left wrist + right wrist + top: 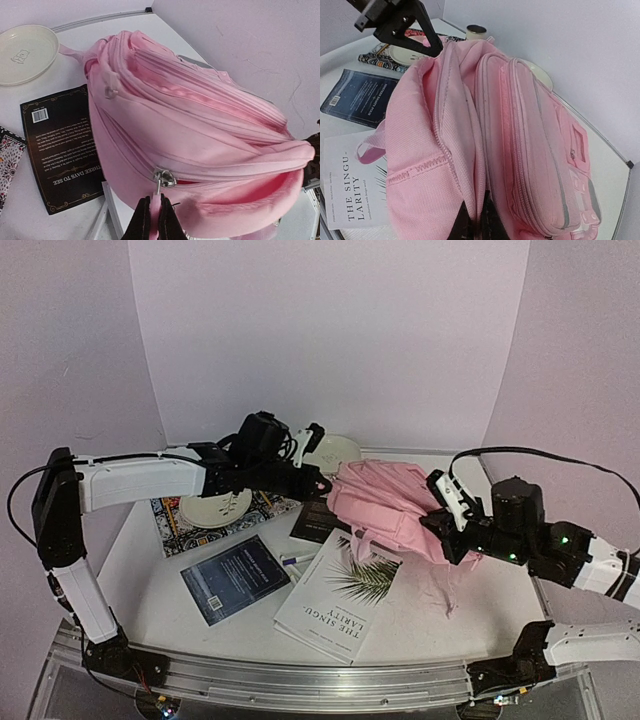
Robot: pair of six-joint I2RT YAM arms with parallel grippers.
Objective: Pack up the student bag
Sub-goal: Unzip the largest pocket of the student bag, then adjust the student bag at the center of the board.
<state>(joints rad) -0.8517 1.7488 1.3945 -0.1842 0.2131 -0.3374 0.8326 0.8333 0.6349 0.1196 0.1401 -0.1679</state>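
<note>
The pink student bag (385, 502) lies on its side at the table's centre right; it also shows in the left wrist view (190, 130) and the right wrist view (485, 135). My left gripper (155, 220) is shut on the pink pull tab of a silver zipper slider (165, 179); the zip is open to its right, showing red lining. In the top view the left gripper (318, 480) is at the bag's left end. My right gripper (479, 222) is shut on a fold of the bag's fabric at its right end (455, 540).
A black book (318, 522) lies under the bag's left edge. A white book (340, 598), a dark blue book (236, 578), a pen (297, 560), a plate on a patterned mat (214, 508) and a cream bowl (332, 453) surround it.
</note>
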